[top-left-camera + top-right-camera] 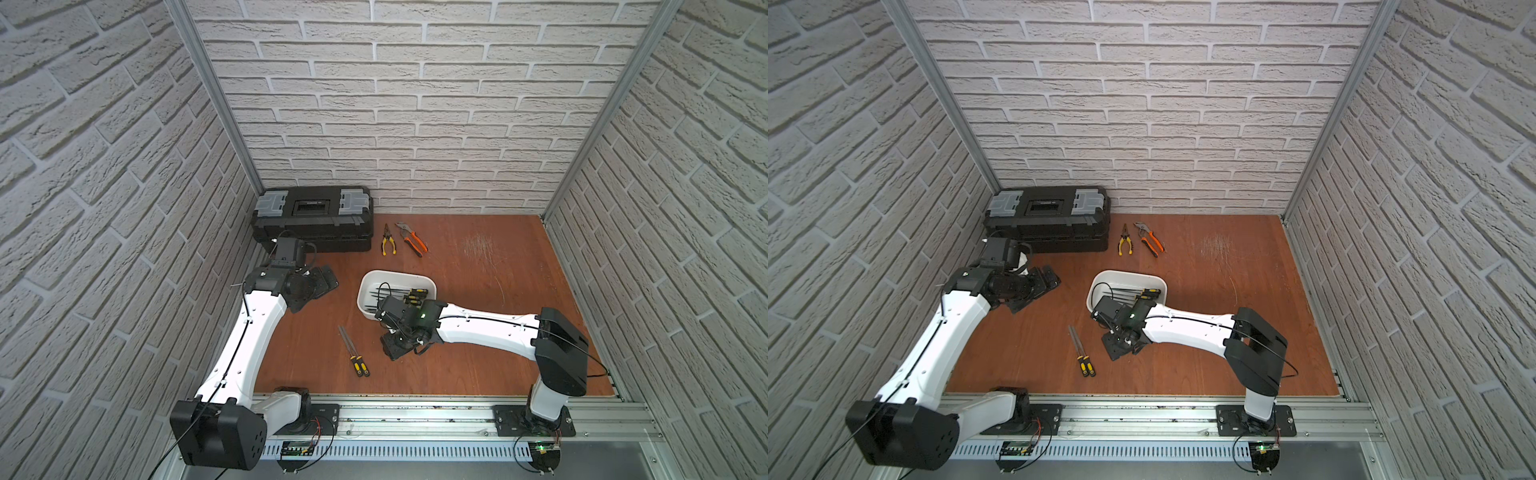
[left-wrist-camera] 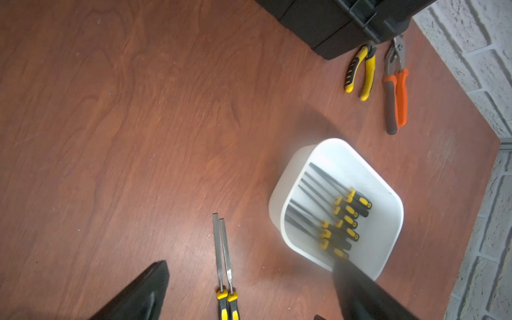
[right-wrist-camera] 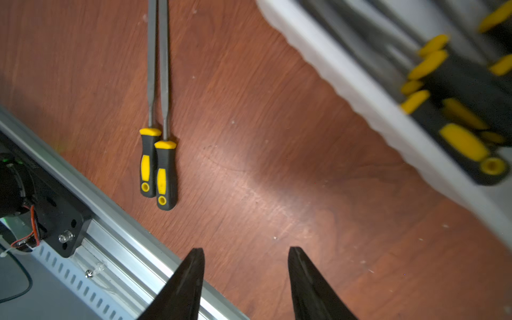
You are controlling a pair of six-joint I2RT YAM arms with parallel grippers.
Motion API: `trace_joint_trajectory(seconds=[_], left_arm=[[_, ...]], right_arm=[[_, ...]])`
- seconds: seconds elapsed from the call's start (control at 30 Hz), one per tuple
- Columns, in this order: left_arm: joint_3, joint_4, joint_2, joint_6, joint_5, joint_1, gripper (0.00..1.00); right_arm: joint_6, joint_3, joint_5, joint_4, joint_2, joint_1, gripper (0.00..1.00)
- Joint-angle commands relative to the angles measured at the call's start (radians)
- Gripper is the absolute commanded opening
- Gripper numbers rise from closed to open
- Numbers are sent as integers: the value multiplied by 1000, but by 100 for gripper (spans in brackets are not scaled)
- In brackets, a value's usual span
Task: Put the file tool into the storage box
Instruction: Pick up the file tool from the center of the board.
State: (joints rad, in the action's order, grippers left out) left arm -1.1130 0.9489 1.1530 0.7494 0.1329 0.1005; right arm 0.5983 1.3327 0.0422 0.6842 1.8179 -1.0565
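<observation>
My right tool (image 3: 246, 249) hangs just beside the box (image 1: 365, 286), off the wall nearest the rail (image 1: 415, 409). Its jaws stand moderately apart with nothing between them; only bare surface (image 3: 277, 166) shows in the gap. In both top views my right wrist covers part of that near wall. Two files (image 1: 353, 351) lie on the surface near the box, on the same rail side and a little toward my left. They lie side by side and touching, yellow-and-black handles pointing away from the box and blades toward it; neither is in the box. Inside the box lie more files (image 2: 332, 216), packed roughly parallel, handles bunched at the end to my right. I cannot count them for sure, since my arm hides some from above. My left tool (image 2: 249, 264) is well apart from the box, on its left side, with its jaws wide and nothing in them. Beyond the box, against the far wall, sits a black toolbox (image 1: 311, 218). Beside the toolbox lie yellow pliers (image 1: 388, 241) and orange pliers (image 1: 411, 239), both clear of the box.
</observation>
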Motion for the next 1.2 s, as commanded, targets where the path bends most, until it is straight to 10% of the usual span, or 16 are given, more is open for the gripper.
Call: trace_joint_trajectory(seconds=[0.0, 1.17], left_arm=[[40, 22, -42, 38, -4, -2, 98], [112, 67, -108, 7, 46, 5, 98]], right_arm=[[-2, 67, 51, 3, 61, -18, 54], [18, 206, -88, 127, 252, -44, 51]])
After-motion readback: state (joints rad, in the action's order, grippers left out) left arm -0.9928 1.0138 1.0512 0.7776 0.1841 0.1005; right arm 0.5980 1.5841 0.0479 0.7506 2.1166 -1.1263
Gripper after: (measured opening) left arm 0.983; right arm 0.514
